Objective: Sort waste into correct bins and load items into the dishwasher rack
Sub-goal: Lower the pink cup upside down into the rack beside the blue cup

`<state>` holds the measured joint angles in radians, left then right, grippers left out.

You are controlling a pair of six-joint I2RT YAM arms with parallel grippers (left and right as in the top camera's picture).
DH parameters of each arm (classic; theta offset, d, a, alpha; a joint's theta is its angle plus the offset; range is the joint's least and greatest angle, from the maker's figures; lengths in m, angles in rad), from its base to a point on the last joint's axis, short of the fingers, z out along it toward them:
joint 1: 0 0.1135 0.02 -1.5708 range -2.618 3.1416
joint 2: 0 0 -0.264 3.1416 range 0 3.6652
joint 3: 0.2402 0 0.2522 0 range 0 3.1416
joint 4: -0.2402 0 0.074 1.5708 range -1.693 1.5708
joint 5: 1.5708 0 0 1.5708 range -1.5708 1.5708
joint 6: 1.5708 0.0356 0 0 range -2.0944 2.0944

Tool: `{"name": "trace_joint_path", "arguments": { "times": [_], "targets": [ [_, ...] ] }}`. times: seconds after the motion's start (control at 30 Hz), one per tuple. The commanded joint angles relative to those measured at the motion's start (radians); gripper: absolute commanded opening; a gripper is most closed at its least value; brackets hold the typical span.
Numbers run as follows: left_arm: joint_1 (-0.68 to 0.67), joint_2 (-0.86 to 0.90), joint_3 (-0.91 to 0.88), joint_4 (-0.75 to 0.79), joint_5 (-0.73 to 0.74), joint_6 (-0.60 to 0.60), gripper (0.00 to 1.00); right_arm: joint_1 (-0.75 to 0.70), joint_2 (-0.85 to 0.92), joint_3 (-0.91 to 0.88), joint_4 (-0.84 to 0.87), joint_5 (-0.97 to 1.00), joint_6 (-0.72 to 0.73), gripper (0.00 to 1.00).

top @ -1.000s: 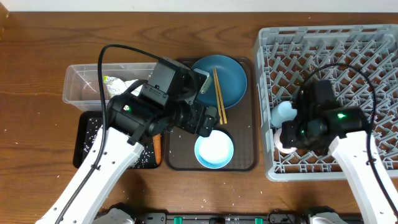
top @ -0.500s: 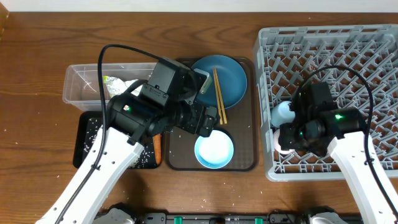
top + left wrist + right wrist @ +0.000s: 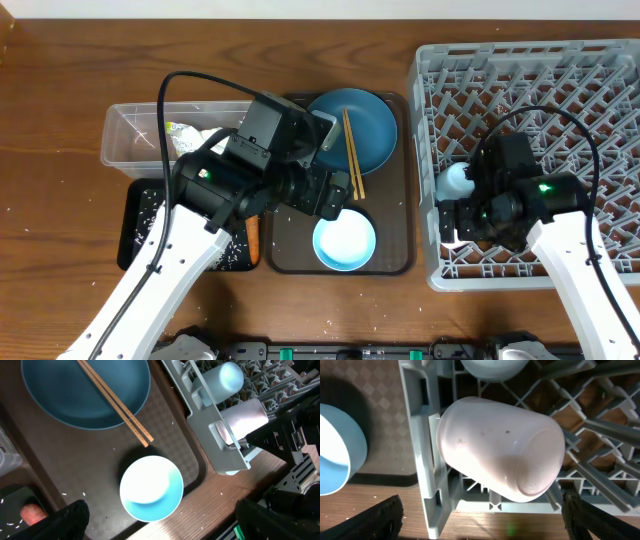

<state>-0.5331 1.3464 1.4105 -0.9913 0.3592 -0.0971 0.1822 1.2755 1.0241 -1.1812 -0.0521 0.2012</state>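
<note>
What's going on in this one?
Dish loading is under way. The right gripper hangs open over a pink cup lying on its side in the dish rack, next to a light blue cup. The left gripper is open above the brown tray, where a light blue bowl and a blue dish with chopsticks across it are not yet loaded.

Pale pink cup (image 3: 500, 447) is sitting between the right jaws on grey rack (image 3: 427, 435); light blue bowl (image 3: 151, 488) is showing between the left jaws.
</note>
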Motion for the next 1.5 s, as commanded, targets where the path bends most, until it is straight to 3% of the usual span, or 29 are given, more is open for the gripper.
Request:
{"name": "trace_joint_path", "arguments": {
  "times": [0.0, 0.33, 0.53, 0.7, 0.93, 1.1, 1.33, 1.47],
  "targets": [
    [0.000, 0.001, -0.001, -0.003, -0.010, 0.006, 0.96, 0.006, 0.000, 0.004, -0.002, 0.021, 0.000, 0.99],
    [0.000, 0.001, -0.001, -0.003, -0.010, 0.007, 0.96, 0.006, -0.001, 0.003, -0.010, 0.167, 0.084, 0.83],
    [0.000, 0.001, -0.001, -0.003, -0.010, 0.007, 0.96, 0.006, 0.001, 0.000, 0.007, 0.166, 0.117, 0.81],
    [0.000, 0.001, -0.001, -0.003, -0.010, 0.007, 0.96, 0.006, 0.006, 0.000, 0.038, 0.105, 0.117, 0.65],
    [0.000, 0.001, -0.001, -0.003, -0.010, 0.007, 0.96, 0.006, 0.008, -0.002, 0.041, 0.051, 0.116, 0.54],
    [0.000, 0.001, -0.001, -0.003, -0.010, 0.007, 0.96, 0.007, 0.008, -0.003, 0.041, -0.032, 0.082, 0.37],
    [0.000, 0.001, -0.001, -0.003, -0.010, 0.006, 0.96, 0.008, 0.008, -0.003, 0.043, -0.134, 0.031, 0.36],
    [0.000, 0.001, -0.001, -0.003, -0.010, 0.007, 0.96, 0.008, 0.007, -0.003, 0.072, -0.262, -0.092, 0.38]
  ]
}}
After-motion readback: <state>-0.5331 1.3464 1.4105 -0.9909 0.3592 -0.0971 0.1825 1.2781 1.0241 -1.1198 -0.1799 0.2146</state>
